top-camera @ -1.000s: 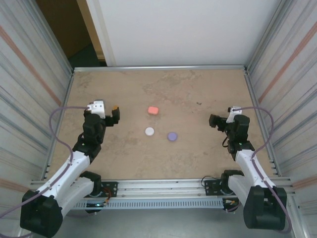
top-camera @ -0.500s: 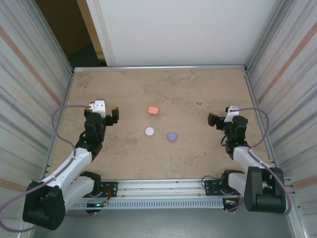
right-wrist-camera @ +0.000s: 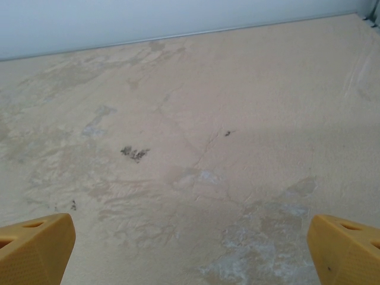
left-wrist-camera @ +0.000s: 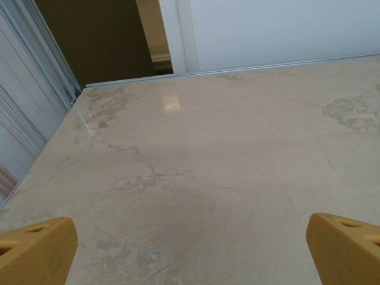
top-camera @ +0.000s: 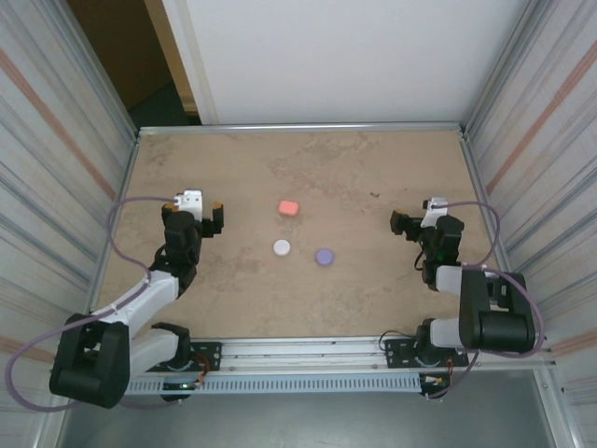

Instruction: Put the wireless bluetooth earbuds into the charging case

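Three small closed charging cases lie mid-table: a pink-red one (top-camera: 288,207), a white round one (top-camera: 282,247) and a purple round one (top-camera: 324,256). No earbuds are to be seen; they are hidden or out of view. My left gripper (top-camera: 213,219) hovers left of the cases, open and empty, and its yellow fingertips (left-wrist-camera: 35,249) stand wide apart over bare table. My right gripper (top-camera: 399,222) sits to the right of the cases, also open and empty, with fingertips (right-wrist-camera: 344,246) at the frame corners.
The beige marbled table (top-camera: 373,168) is bounded by metal rails and corrugated side walls (top-camera: 65,168). A white panel (top-camera: 336,56) closes the back, with a dark gap at the back left. Small dark specks (right-wrist-camera: 135,154) mark the surface ahead of the right gripper.
Both arms have shifted at the elbows, lowering the grippers slightly. The grippers stayed almost in place, still open. The cases have not moved.
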Tool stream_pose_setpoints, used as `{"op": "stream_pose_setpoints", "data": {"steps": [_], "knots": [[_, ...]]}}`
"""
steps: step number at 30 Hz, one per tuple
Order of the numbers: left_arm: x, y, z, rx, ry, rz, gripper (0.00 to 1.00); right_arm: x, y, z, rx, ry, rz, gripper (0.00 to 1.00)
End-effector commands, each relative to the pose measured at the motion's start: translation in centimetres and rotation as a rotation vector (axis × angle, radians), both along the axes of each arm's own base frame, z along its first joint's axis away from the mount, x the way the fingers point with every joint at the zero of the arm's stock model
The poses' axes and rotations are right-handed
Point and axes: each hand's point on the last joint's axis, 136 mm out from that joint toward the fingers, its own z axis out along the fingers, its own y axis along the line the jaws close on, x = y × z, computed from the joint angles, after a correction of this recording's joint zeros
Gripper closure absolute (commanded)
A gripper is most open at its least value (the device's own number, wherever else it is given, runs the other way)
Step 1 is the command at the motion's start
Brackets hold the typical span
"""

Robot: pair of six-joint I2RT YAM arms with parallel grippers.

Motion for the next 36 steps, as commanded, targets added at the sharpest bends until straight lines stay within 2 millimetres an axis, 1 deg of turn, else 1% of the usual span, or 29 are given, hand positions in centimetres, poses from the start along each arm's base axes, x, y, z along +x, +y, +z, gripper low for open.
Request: {"op": "stream_pose_setpoints", "data": {"steps": [1, 5, 11, 17, 28, 32, 36], "knots": [[0.4, 0.2, 0.4, 0.016, -0.039, -0.002, 0.01, 0.7, 0.1, 0.5, 0.000, -0.049, 0.030, 0.01], [0.5, 0.3, -0.2, 0.016, -0.028, -0.008, 0.01, 1.4, -0.2, -0.9, 0.014, -0.020, 0.025, 0.01], [0.5, 0.3, -0.4, 0.004, -0.034, -0.027, 0.01, 2.1, -0.8, -1.4, 0.044, 0.025, 0.010, 0.01], [0.7, 0.3, -0.7, -0.005, -0.035, -0.055, 0.01, 3.0, -1.0, -1.9, -0.019, 0.080, -0.054, 0.01], [1.2, 0.6, -1.6, 0.027, -0.056, -0.084, 0.01, 3.1, -0.9, -1.9, -0.040, 0.082, -0.064, 0.01], [0.9, 0.4, -1.6, 0.024, -0.063, -0.105, 0.01, 3.1, -0.9, -1.9, -0.039, 0.080, -0.065, 0.01], [0.8, 0.2, -2.3, 0.020, -0.066, -0.123, 0.01, 3.1, -0.9, -1.9, -0.039, 0.080, -0.065, 0.01]]}}
